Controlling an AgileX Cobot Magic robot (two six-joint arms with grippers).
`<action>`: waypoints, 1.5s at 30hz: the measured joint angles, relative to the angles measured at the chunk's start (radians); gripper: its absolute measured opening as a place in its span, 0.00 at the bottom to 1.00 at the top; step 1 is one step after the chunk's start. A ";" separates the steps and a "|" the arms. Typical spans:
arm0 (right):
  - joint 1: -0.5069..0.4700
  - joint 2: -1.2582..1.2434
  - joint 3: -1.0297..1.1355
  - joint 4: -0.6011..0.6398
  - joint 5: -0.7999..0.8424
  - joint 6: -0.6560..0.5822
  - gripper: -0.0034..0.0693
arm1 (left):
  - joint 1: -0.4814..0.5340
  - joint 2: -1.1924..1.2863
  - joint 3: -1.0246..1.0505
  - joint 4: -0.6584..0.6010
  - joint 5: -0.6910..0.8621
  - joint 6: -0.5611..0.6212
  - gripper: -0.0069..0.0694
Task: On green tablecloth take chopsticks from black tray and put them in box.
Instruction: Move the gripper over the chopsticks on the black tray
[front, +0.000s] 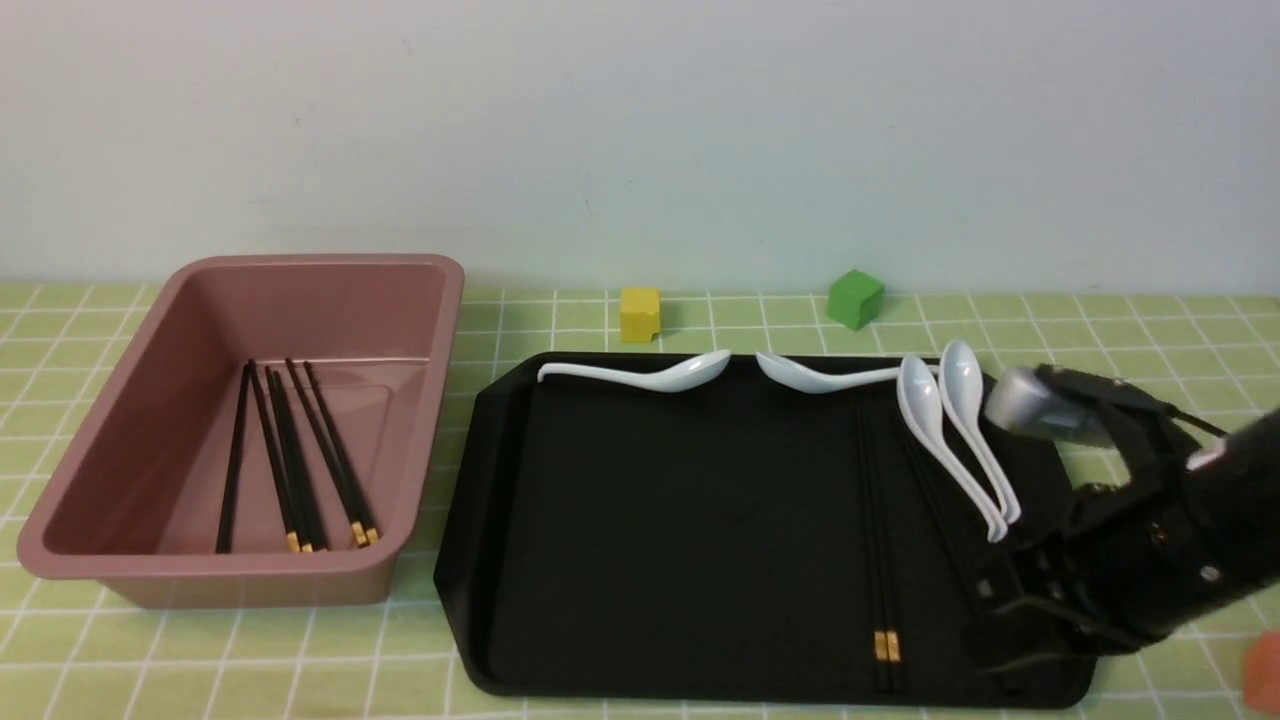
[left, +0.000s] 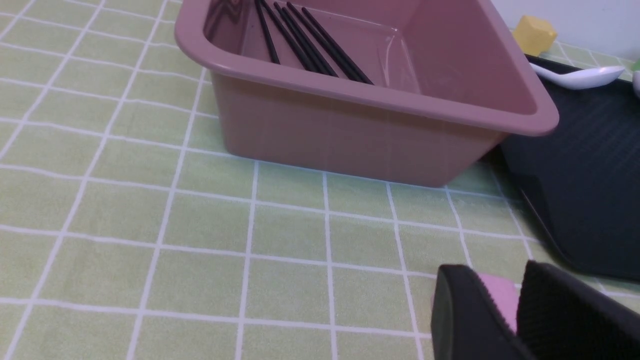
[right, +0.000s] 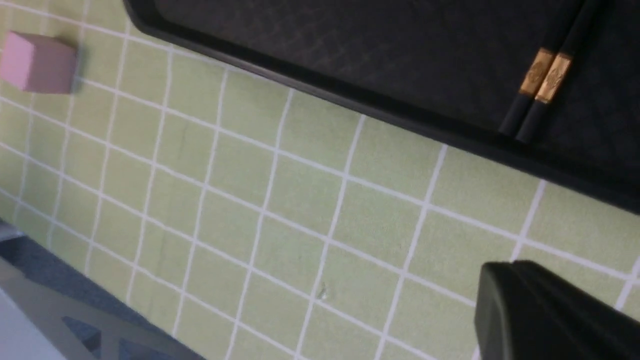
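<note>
Green tablecloth, front cam.
- Chopsticks: 1 pair flat on black tray, R of centre. Sticks side by side and touching, gold bands toward the near rim.
- Box sits just L of the tray. Several more black sticks lie on its floor, gold ends toward the near wall.
- 4 white spoons on the tray: 2 along the far rim, 2 just R of the pair's far ends.
- Yellow cube and green cube on the cloth beyond the tray.

My R pincer hangs at the tray's near R corner, R of the gold bands, not on the pair. It is dark against the dark tray and the wrist cam shows only one finger, but the fingers are together.

My L pincer is low over the cloth, near side of the box. Fingers sit close, w/ something pink between or behind them; can't tell if clamped.

A pink cube lies on the cloth, clear of the tray's near rim.
</note>
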 joint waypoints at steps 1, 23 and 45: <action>0.035 0.024 -0.022 -0.042 -0.011 0.042 0.06 | 0.000 0.000 0.000 0.000 0.000 0.000 0.34; 0.222 0.444 -0.300 -0.552 -0.133 0.679 0.53 | 0.000 0.000 0.000 0.000 0.000 0.000 0.37; 0.222 0.362 -0.323 -0.562 0.011 0.656 0.24 | 0.000 0.000 0.000 0.000 0.000 0.000 0.38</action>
